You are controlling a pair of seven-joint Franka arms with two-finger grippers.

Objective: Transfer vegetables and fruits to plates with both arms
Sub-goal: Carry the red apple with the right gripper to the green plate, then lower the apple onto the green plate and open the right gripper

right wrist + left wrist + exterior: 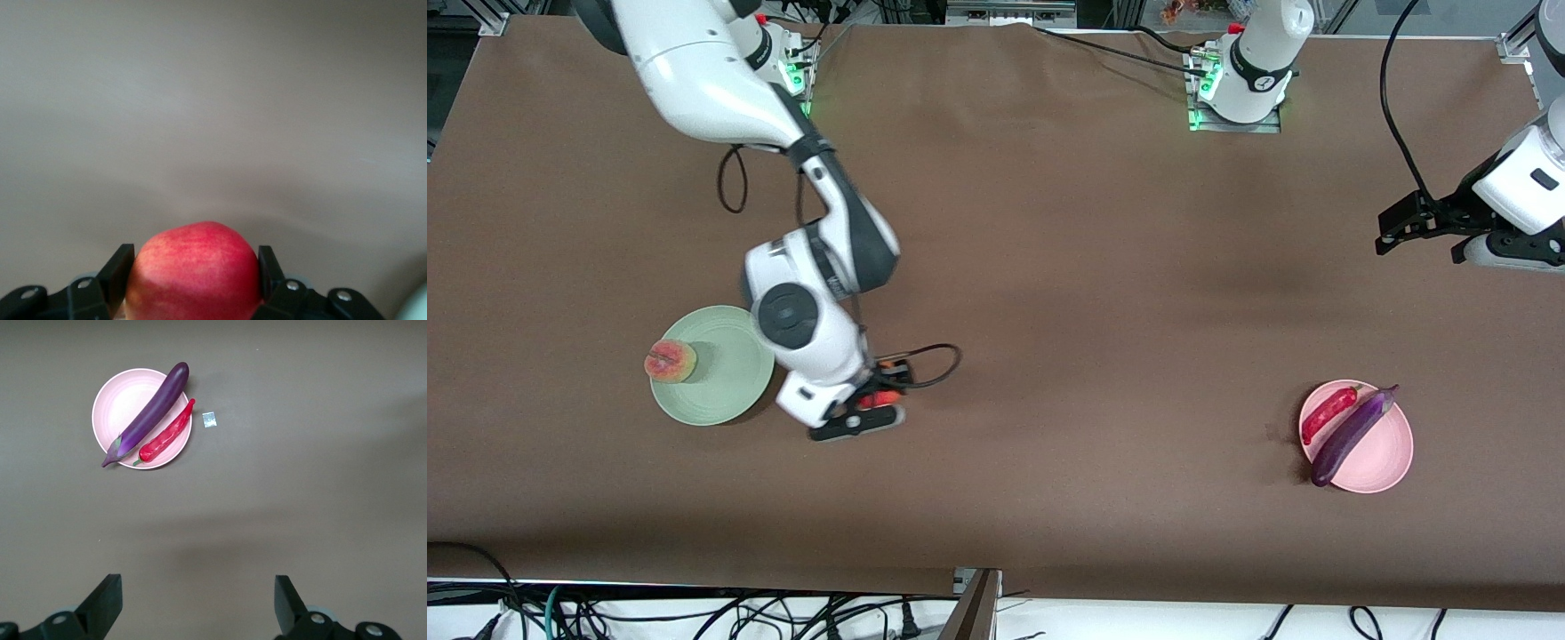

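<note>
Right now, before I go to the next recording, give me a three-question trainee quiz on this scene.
1. True or false: the eggplant and the chili pepper lie on the pink plate.
2. What is the right gripper shut on? A) the peach B) the apple C) nothing
3. Fill in: the peach sits on the rim of the pale ___ plate.

Key:
1. True.
2. B: the apple, low beside the green plate.
3. Green. The left gripper waits open, up over bare table at its own end.
</note>
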